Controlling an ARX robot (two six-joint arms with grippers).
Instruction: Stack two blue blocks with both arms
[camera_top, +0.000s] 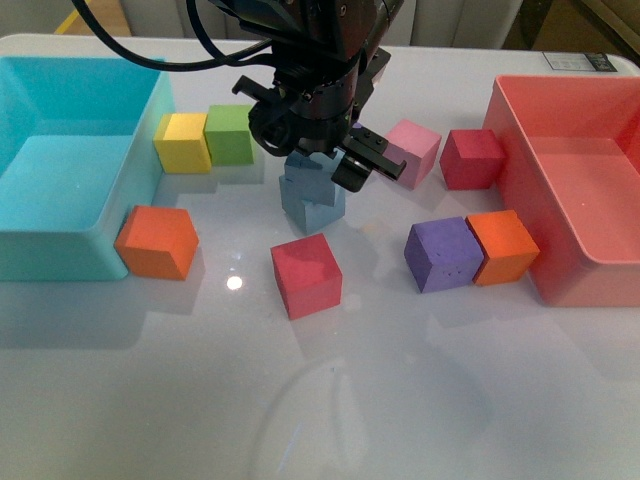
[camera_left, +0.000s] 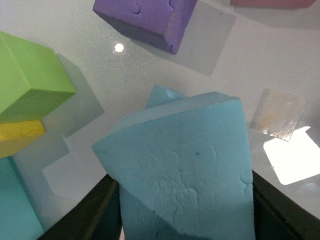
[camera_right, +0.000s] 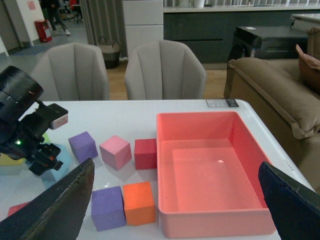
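Our left end effector (camera_left: 185, 220) clamps the upper blue block (camera_left: 180, 165) skewed over the lower blue block (camera_left: 162, 97) at worktop (camera_top: 450, 400) centre (right end effector (camera_right: 177, 210) gapes empty); releasing now, we risk it toppling.

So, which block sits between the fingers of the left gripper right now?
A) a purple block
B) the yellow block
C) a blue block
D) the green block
C: the left wrist view shows a blue block between the fingers of the left gripper, above the second blue block.
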